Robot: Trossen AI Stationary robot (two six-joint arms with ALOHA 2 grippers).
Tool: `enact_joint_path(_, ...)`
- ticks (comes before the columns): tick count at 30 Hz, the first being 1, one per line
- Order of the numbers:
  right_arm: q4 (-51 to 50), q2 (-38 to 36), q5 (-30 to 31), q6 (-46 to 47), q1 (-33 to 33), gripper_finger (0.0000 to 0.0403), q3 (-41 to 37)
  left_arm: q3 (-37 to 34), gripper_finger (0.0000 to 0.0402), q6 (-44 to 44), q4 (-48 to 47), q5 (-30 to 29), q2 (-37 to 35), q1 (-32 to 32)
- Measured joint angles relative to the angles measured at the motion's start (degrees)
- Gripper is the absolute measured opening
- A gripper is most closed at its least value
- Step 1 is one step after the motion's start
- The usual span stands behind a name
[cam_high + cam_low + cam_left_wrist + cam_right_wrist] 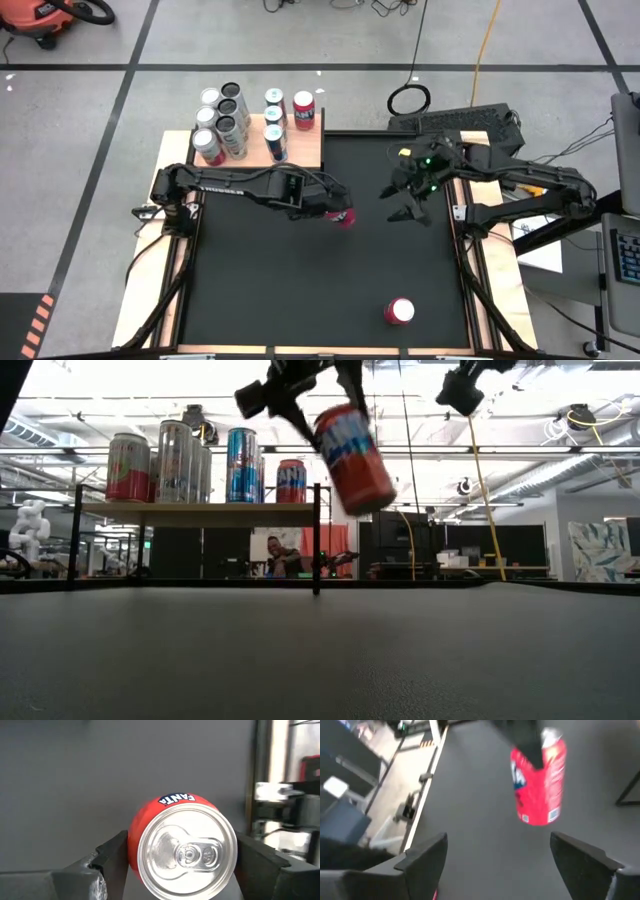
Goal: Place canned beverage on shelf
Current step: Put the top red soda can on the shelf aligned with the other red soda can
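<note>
left gripper (340,214) pinching a red Fanta can (352,457) above the black mat (330,280), right gripper (408,208) spread, lab room behind.

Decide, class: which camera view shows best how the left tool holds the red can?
The left wrist view: red can sits between both fingers. Low view shows it tilted, airborne; high view only a red glimpse; right wrist view blurs it.

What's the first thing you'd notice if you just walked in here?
A red Fanta can hanging tilted in the air above the black mat, pinched between the left gripper's fingers. Behind it, a crowd of cans stands on the wooden shelf, and one lone red can waits near the mat's front.
</note>
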Motion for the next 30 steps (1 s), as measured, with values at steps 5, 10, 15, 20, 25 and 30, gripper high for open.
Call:
enact_joint_path(5, 2.2, -0.01, 4.4, -1.74, 2.32, 0.0355, -2.47, 3.45, 0.0274, -0.05, 1.69, -4.21, 0.0, -1.5)
enact_joint_path(10, 8.49, -0.02, 6.2, 2.02, 3.71, 0.0387, -2.77, 4.63, 0.0274, -0.04, 7.85, -9.8, -0.02, -2.72)
enact_joint_path(15, 12.15, 0.57, 7.97, 2.07, 5.35, 0.0398, -2.75, 4.63, 0.0274, 0.04, 11.91, -11.48, -0.02, -3.26)
enact_joint_path(20, 12.26, 2.12, 13.4, 0.16, 6.66, 0.0397, -2.73, 4.46, 0.0274, 0.19, 11.63, -12.25, 0.0, -3.3)
enact_joint_path(25, 14.49, 2.66, 16.76, -4.03, 6.86, 0.0396, -2.73, 4.46, 0.0274, 0.01, 12.53, -12.1, 0.0, -3.19)
enact_joint_path(30, 16.36, 4.2, 16.81, -6.08, 6.86, 0.0396, -2.74, 4.57, 0.0274, 0.05, 15.26, -9.53, 0.0, -3.32)
